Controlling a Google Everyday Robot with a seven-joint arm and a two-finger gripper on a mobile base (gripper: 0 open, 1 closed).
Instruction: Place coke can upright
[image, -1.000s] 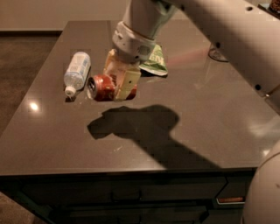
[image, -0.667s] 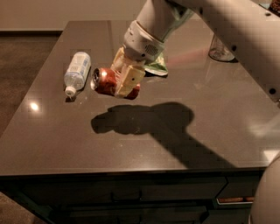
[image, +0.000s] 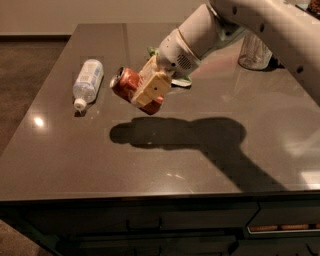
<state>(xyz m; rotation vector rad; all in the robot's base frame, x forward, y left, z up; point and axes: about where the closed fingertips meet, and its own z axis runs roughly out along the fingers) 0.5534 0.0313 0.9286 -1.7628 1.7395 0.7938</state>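
The coke can (image: 125, 83) is red-orange with a silver top facing left. It is held in the air above the dark table (image: 165, 160), tilted on its side. My gripper (image: 145, 92) is shut on the coke can, its cream-coloured fingers (image: 151, 87) clamped across the can's body. The white arm reaches in from the upper right. The can's shadow lies on the table below it.
A clear plastic water bottle (image: 87, 81) with a white cap lies on its side at the left. A green item (image: 181, 80) lies partly hidden behind the arm. A clear glass container (image: 255, 51) stands at the back right. Drawers run below the table's front edge.
The gripper has swung the coke can slightly to the right. The can has tilted further. The water bottle has not moved.
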